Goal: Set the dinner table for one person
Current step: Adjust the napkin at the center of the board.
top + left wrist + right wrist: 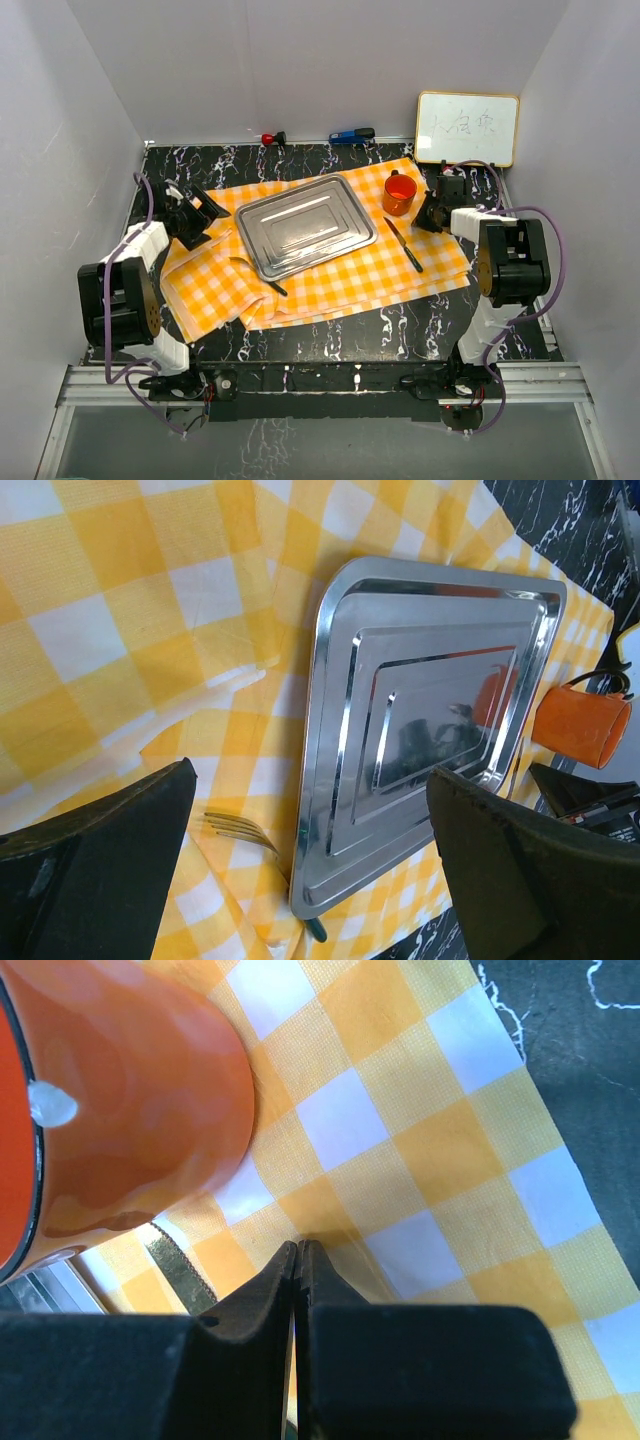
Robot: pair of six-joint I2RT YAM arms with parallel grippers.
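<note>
The black marbled dinner table (330,340) carries an orange-and-white checked cloth (340,285). On the cloth lie a steel tray (305,225), an orange mug (399,193), a knife (404,245) to the tray's right and a fork (258,275) at its near-left corner. My left gripper (195,215) is open and empty above the cloth's left side; its wrist view shows the tray (430,700), the fork (240,830) and the mug (580,725). My right gripper (432,212) is beside the mug (130,1110), its jaws (300,1248) shut, holding nothing. The knife's serrated blade (180,1270) lies next to the jaws.
A small whiteboard (467,127) leans at the back right. A red-capped item (270,138) and a blue one (352,135) lie along the back edge. Grey walls close in the table on three sides. The cloth's near-left edge is rumpled and folded.
</note>
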